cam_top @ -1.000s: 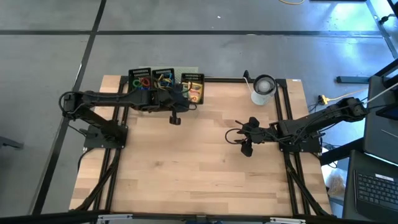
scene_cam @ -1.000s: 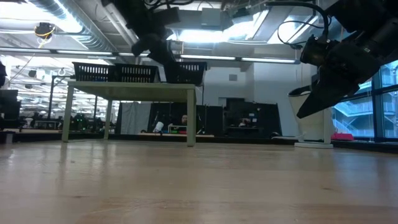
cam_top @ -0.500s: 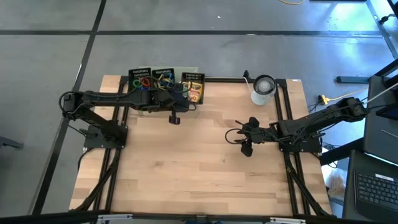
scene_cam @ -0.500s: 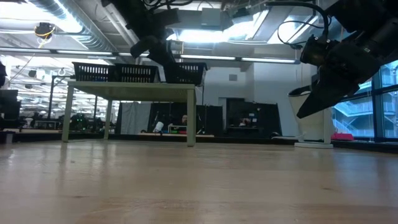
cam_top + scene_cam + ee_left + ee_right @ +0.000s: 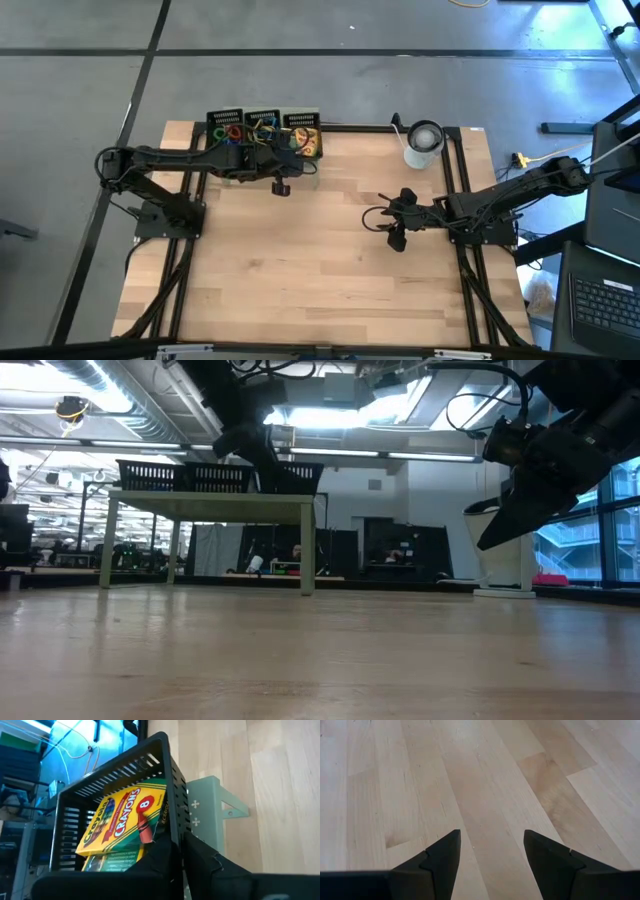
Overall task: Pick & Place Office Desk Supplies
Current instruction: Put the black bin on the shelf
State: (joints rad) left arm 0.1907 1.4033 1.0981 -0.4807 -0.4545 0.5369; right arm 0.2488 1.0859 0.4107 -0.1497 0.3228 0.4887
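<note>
Two crayon boxes [image 5: 122,822] lie stacked in the black mesh basket [image 5: 165,780] at the far edge of the surface [image 5: 320,250], the rightmost of three baskets in a row on the pale-green mesh stand [image 5: 212,805]. Your left end effector [image 5: 181,851] sits at that basket's near wall, so the boxes lie directly ahead of it, just past the wall. Their long axis runs away from the fingertips toward the basket's far wall, tilted a little against it. The jaws look nearly together with only a thin slit between them, and nothing shows between them; whether they are parting you cannot tell.

Your right end effector [image 5: 492,855] hovers open and empty over bare wood toward the right edge, well apart from the baskets, so the left arm is clearly nearer.
</note>
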